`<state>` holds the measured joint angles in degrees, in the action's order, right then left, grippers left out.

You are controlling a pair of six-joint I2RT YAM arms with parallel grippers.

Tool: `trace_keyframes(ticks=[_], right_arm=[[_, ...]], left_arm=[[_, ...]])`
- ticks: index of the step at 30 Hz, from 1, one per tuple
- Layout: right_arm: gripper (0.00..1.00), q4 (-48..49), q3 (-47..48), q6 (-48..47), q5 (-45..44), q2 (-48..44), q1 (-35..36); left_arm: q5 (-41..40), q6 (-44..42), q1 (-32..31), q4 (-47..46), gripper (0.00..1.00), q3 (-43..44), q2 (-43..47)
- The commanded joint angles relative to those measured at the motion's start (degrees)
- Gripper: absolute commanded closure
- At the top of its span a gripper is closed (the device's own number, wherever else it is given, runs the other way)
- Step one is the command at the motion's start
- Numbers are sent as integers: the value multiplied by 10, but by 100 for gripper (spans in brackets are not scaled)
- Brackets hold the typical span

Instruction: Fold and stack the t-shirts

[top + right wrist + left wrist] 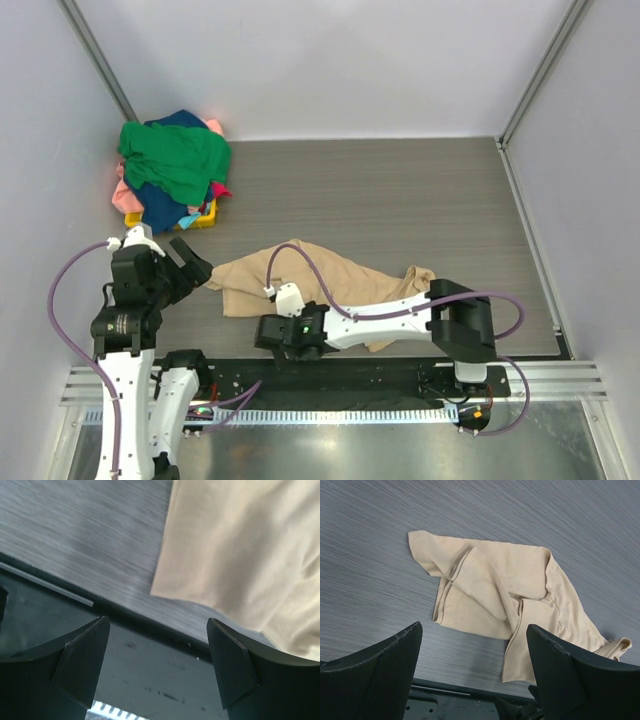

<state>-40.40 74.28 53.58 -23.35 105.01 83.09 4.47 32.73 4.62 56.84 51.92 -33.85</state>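
A tan t-shirt [320, 285] lies crumpled and partly doubled over near the table's front edge. It also shows in the left wrist view [490, 580] and the right wrist view [240, 545]. Green [175, 155], navy [160, 207] and pink [121, 196] t-shirts are heaped at the back left. My left gripper [200, 262] [472, 627] hangs open just left of the tan shirt's left tip, holding nothing. My right gripper [260, 337] [157, 622] is open and empty, low over the table's front edge beside the shirt's near left corner.
A yellow plastic basket [203, 216] sits under the heap of shirts. The black mounting rail [350, 375] runs along the table's front edge. Grey walls close in the left, back and right sides. The right arm [400, 315] lies across the tan shirt's near part.
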Motion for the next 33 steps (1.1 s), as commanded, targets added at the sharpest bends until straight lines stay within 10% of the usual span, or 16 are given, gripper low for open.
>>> trace_keyframes(ticks=[1, 14, 22, 33], right_arm=[[16, 9, 53, -15, -39, 15, -4], [41, 79, -15, -29, 1, 78, -55], [99, 97, -77, -68, 15, -14, -108], [99, -91, 41, -248, -30, -313, -375]], left_arm=[[17, -7, 2, -19, 15, -2, 8], [18, -7, 2, -21, 15, -3, 14], [-2, 1, 2, -17, 24, -1, -6], [13, 31, 0, -32, 35, 7, -48]])
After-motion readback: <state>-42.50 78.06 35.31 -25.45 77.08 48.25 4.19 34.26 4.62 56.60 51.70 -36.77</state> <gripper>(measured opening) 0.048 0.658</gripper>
